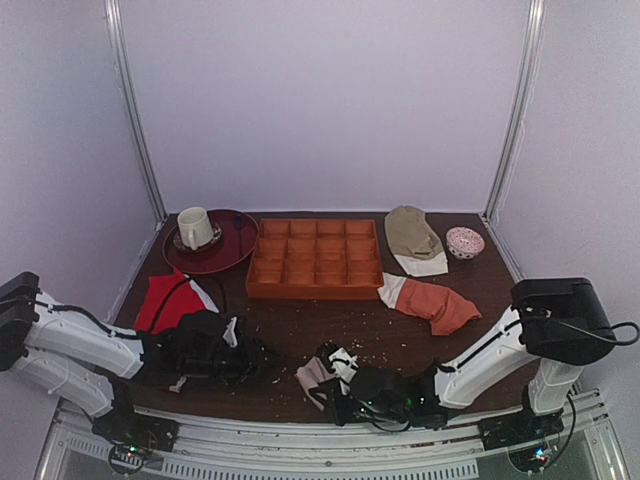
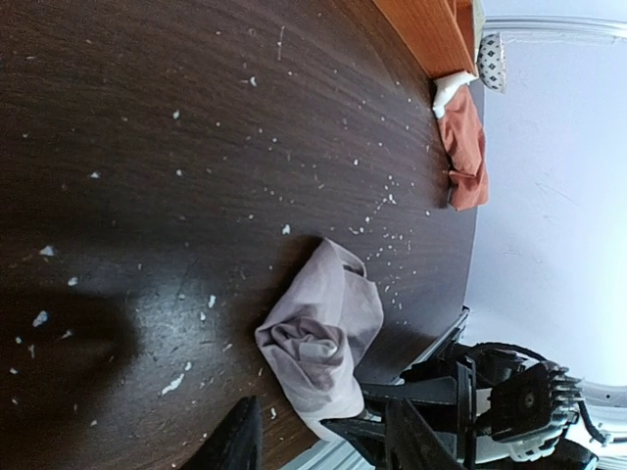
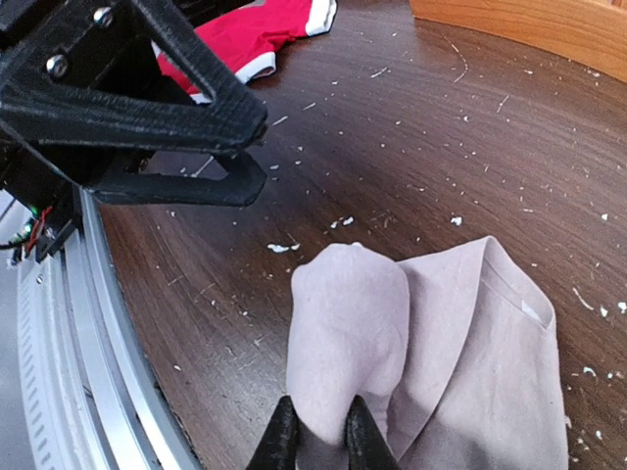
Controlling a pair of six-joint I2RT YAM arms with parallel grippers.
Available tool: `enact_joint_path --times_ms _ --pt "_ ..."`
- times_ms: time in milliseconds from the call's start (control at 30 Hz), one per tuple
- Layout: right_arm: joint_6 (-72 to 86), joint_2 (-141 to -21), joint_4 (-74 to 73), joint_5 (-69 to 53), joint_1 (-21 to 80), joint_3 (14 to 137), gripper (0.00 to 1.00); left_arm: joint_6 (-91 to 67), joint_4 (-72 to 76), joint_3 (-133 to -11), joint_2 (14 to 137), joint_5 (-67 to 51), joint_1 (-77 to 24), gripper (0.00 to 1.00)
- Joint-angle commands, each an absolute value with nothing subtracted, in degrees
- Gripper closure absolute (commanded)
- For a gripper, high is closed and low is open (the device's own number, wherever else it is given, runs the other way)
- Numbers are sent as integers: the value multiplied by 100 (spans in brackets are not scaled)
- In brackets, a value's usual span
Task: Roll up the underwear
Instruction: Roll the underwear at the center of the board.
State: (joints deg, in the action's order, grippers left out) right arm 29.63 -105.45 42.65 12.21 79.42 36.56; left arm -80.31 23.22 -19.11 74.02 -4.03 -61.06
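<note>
The underwear (image 1: 314,376) is a pale pinkish-beige rolled bundle lying near the table's front edge, between the two arms. In the left wrist view the underwear (image 2: 320,336) shows its spiral end just ahead of my left gripper (image 2: 328,452), whose fingers stand wide apart and touch nothing. That left gripper (image 1: 255,358) sits a short way left of the bundle. My right gripper (image 3: 319,443) is shut on a fold of the underwear (image 3: 353,333), pinching the cloth between its two black fingertips. From above, the right gripper (image 1: 338,380) is at the bundle's right side.
An orange compartment tray (image 1: 315,258) stands mid-back, with a dark red plate (image 1: 235,250) and a cup (image 1: 193,228) to its left. A red garment (image 1: 168,300), an orange-rust garment (image 1: 437,304), an olive cloth (image 1: 412,234) and a small patterned bowl (image 1: 464,242) lie around. White crumbs dot the table.
</note>
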Motion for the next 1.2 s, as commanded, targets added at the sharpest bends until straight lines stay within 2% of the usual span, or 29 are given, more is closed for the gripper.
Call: enact_joint_path --times_ms 0,300,633,833,1167 --pt "3880 -10921 4624 773 7840 3255 100 -7908 2079 -1918 7256 -262 -6073 56" --pt "4643 -11381 5996 658 7715 2706 100 -7952 2144 -1845 7249 -248 -6106 56" --pt "5321 -11412 5828 749 7650 2650 100 -8018 2385 -1958 7540 -229 -6238 55" --pt "5780 -11763 6405 668 7598 2498 100 -8058 2659 -1969 7756 -220 -6331 52" --pt "5709 -12100 6601 522 7593 2586 100 -8159 3825 -2074 8611 -354 -6582 51"
